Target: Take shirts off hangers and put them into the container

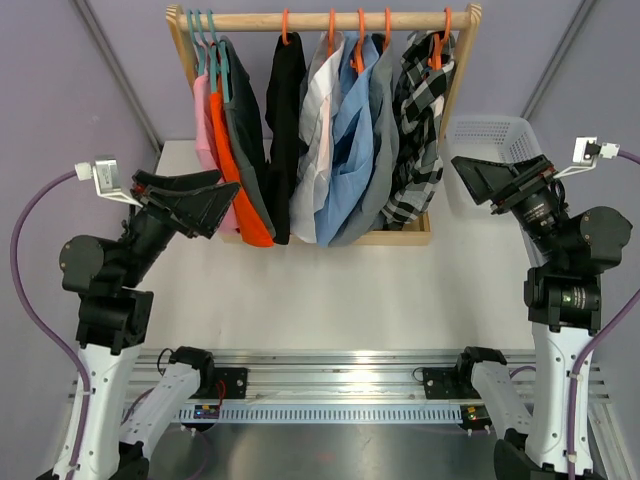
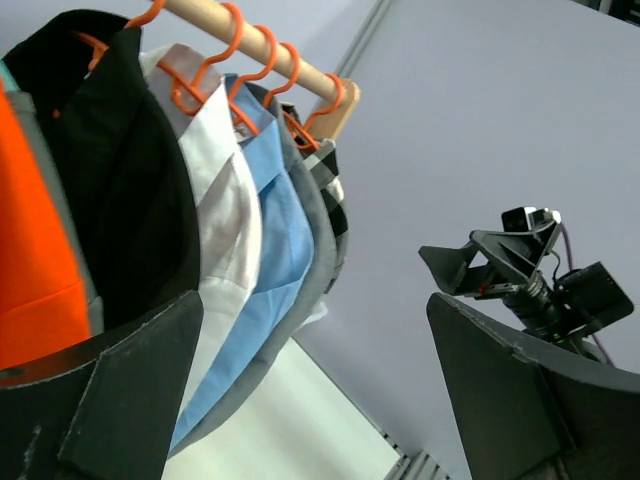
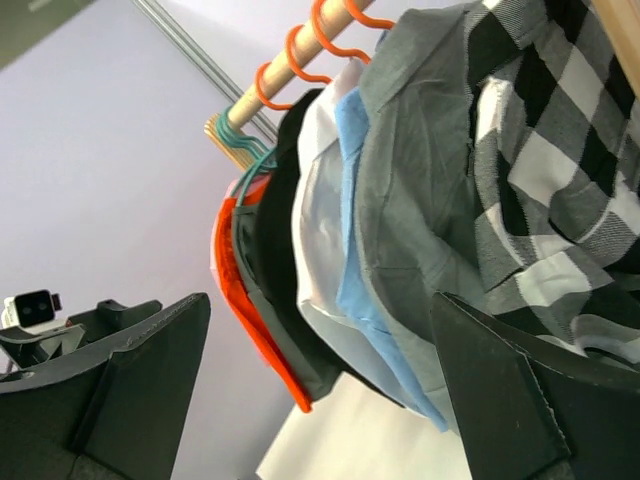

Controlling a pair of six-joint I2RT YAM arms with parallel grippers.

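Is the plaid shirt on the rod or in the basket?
On the rod: the plaid shirt hangs there from an orange hanger, outside the basket.

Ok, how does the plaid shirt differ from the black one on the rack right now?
The plaid shirt is black-and-white checked; the black shirt is plain. The plaid shirt hangs at the right end of the rail, beside the white basket; the black shirt hangs nearer the middle. The plaid shirt looks bunched, the black shirt straight and narrow. Both hang on orange hangers.
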